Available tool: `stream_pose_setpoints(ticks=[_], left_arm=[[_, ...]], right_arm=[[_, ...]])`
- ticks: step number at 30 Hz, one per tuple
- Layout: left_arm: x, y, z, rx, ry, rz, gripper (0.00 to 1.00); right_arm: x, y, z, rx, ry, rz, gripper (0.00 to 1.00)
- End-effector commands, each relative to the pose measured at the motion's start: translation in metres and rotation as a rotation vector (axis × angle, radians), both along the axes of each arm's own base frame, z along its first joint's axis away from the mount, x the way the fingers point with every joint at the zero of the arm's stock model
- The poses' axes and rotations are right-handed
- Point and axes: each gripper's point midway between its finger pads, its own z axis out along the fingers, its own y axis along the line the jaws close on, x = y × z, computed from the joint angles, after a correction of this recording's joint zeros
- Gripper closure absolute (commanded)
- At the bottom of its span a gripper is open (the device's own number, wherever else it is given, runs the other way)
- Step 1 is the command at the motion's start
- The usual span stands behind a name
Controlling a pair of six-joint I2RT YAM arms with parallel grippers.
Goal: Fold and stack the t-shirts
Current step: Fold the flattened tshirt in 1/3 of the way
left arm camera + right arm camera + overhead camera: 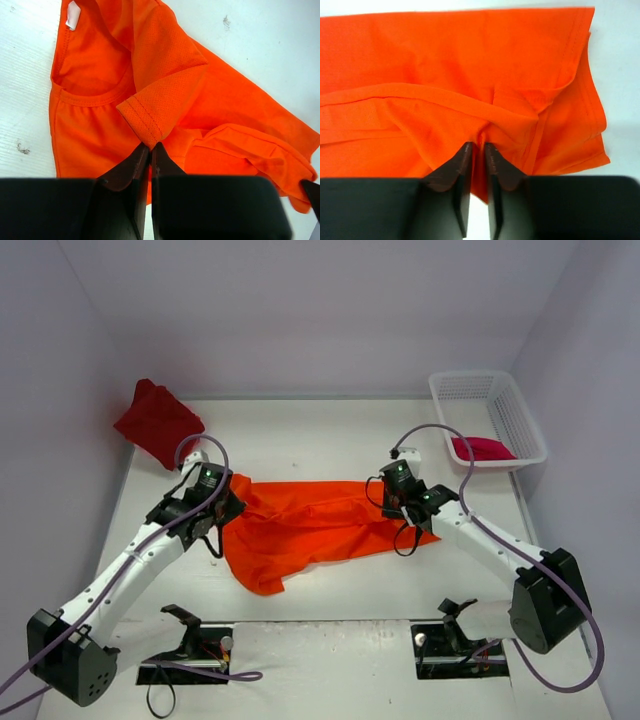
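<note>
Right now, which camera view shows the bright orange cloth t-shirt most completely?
Top external: the bright orange cloth t-shirt appears nearly whole, from end to end. Left wrist shows just its collar, white label and a sleeve; right wrist just its hemmed end.

A bright orange soft cloth t-shirt (pixel 320 525) lies crumpled across the middle of the bench (pixel 330 430), stretched from left to right with its collar end to the left. The round neckline, with a small white label (pixel 73 15) inside, faces up. One short mesh-textured sleeve is folded over it, its stitched hem at the closed tips of the left hand (pixel 151 146). Near the bottom hem, cloth puckers into the narrow gap of the right hand (pixel 479 146). A dark red cloth t-shirt (pixel 155 425) sits bunched at the bench's far left corner. A crimson-pink cloth t-shirt (pixel 485 448) lies wadded in the white mesh basket (pixel 470 380) at far right.
</note>
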Motion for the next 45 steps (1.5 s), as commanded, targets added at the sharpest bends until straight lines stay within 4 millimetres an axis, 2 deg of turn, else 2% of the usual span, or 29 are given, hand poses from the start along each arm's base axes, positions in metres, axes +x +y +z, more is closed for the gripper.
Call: stream_pose_setpoints(ticks=[1, 4, 5, 6, 7, 8, 9, 10, 11, 13, 17, 21, 28, 33, 41, 45], left_arm=[[0.003, 0.001, 0.019, -0.038, -0.075, 0.034, 0.98], [0.002, 0.003, 0.022, -0.059, -0.104, 0.047, 0.87], [0.000, 0.004, 0.017, -0.058, -0.101, 0.051, 0.85], [-0.002, 0.005, 0.019, -0.079, -0.109, 0.065, 0.82], [-0.004, 0.005, 0.018, -0.090, -0.111, 0.071, 0.74], [-0.007, 0.006, 0.011, -0.095, -0.103, 0.077, 0.72], [-0.008, 0.003, 0.016, -0.132, -0.130, 0.077, 0.70], [-0.009, 0.003, 0.015, -0.143, -0.138, 0.077, 0.67], [-0.011, 0.004, 0.010, -0.147, -0.137, 0.079, 0.65], [-0.012, 0.004, 0.014, -0.165, -0.162, 0.081, 0.61], [-0.010, 0.006, 0.022, -0.150, -0.177, 0.077, 0.60], [0.006, -0.004, 0.027, -0.122, -0.170, 0.043, 0.60], [0.036, -0.033, 0.012, -0.135, -0.138, -0.032, 0.60], [0.053, -0.040, 0.016, -0.115, -0.154, -0.045, 0.60], [0.078, -0.054, 0.020, -0.119, -0.180, -0.068, 0.60], [0.087, -0.064, 0.013, -0.135, -0.173, -0.083, 0.60]], right_arm=[[-0.002, -0.003, 0.010, 0.028, -0.046, -0.080, 0.83], [-0.006, -0.004, 0.011, 0.048, -0.056, -0.101, 0.71], [-0.008, -0.004, 0.012, 0.063, -0.060, -0.111, 0.67], [-0.010, -0.004, 0.012, 0.070, -0.061, -0.117, 0.59], [-0.012, -0.005, 0.011, 0.078, -0.062, -0.125, 0.43], [-0.017, -0.006, 0.009, 0.098, -0.059, -0.138, 0.39], [-0.021, -0.004, 0.008, 0.112, -0.056, -0.138, 0.36], [-0.024, -0.004, 0.007, 0.120, -0.055, -0.142, 0.26], [-0.027, -0.005, 0.008, 0.128, -0.062, -0.145, 0.23], [-0.028, -0.005, 0.013, 0.143, -0.081, -0.150, 0.21], [-0.022, -0.007, 0.025, 0.139, -0.122, -0.158, 0.21], [-0.010, -0.003, 0.038, 0.129, -0.151, -0.153, 0.20], [0.003, 0.010, 0.038, 0.127, -0.168, -0.131, 0.20], [0.017, 0.018, 0.037, 0.116, -0.186, -0.118, 0.20], [0.048, 0.046, 0.037, 0.125, -0.198, -0.054, 0.20], [0.060, 0.053, 0.025, 0.093, -0.185, -0.038, 0.20]])
